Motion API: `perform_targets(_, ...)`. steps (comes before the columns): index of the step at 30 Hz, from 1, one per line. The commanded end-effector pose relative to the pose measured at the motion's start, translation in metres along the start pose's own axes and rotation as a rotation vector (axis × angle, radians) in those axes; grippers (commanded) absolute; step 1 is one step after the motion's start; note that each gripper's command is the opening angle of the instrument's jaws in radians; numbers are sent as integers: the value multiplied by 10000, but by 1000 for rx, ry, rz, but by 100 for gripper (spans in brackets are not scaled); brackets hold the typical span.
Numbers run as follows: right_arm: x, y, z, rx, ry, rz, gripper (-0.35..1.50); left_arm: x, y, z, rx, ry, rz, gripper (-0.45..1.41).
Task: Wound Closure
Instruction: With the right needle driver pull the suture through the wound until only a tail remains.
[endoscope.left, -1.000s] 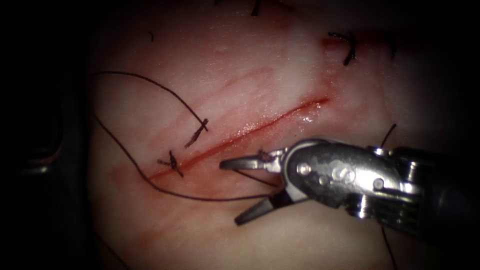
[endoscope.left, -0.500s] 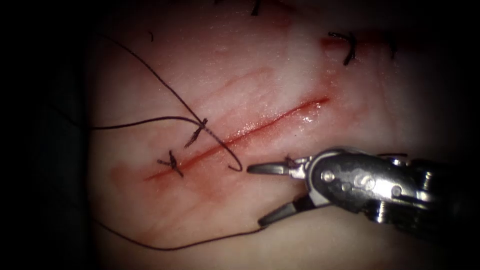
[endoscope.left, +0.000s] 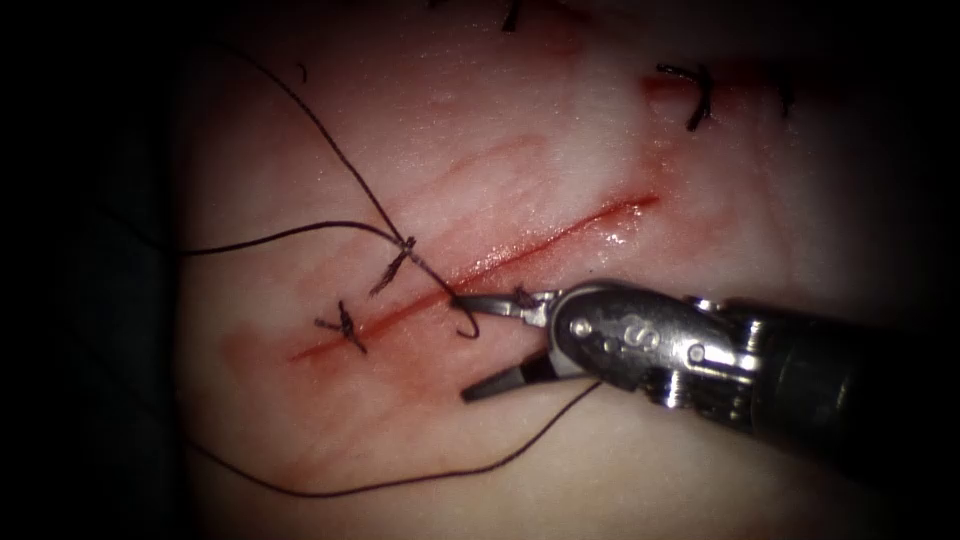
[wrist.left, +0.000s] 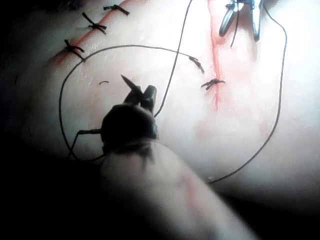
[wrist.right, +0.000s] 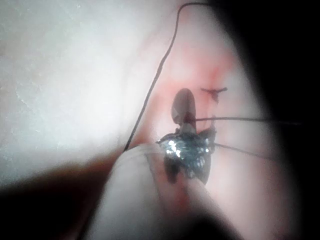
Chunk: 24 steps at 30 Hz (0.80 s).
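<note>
1. The right tool (endoscope.left: 462, 347) lies on the right side of the cut (endoscope.left: 540, 248). Its jaws are spread wide and grip nothing. The upper jaw tip sits at the cut edge, against a small curl of thread (endoscope.left: 260, 240).
2. Whether that tip touches the curl or only overlaps it cannot be made out.
3. In the left wrist view the left tool (wrist.left: 141, 94) is closed on the needle (wrist.left: 126, 81), well apart from the cut and on its left side.
4. Only the needle's pointed end projects from the jaws. The rest of its curve is hidden, so the grip point along it cannot be told. The point looks clear of the tissue (endoscope.left: 480, 120).
5. Two knotted stitches (endoscope.left: 345, 328) sit on the cut's lower-left end.
6. Thread loops away left of the cut and runs into dark edges.
</note>
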Motion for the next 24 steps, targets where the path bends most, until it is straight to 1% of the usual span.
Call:
perform_targets(1,-3,9,6,-4,0,0,84,2,-3,8,0,2,1,-28)
perform_targets(2,-4,11,7,-5,-1,1,79,2,-3,8,0,2,6,-28)
perform_targets(3,-4,11,7,-5,-1,0,67,2,-3,8,-2,2,6,-28)
perform_targets(4,-4,10,7,12,4,-1,-12,2,-2,9,-2,2,5,-29)
perform_targets(5,-4,10,7,30,10,-1,-35,2,-2,9,-1,2,5,-30)
perform_targets(6,-3,8,7,55,14,-3,-35,2,-1,10,-3,2,4,-31)
perform_targets(7,-3,8,7,60,12,3,-35,2,-1,10,-5,2,4,-31)
perform_targets(11,-5,9,3,76,-55,-72,-35,3,2,13,-15,4,10,-35)
perform_targets(18,-7,5,-5,76,-76,-79,-35,5,7,20,-30,6,20,-35)
perform_targets(24,4,-9,-4,136,-113,-126,-35,12,23,39,-71,14,33,-35)
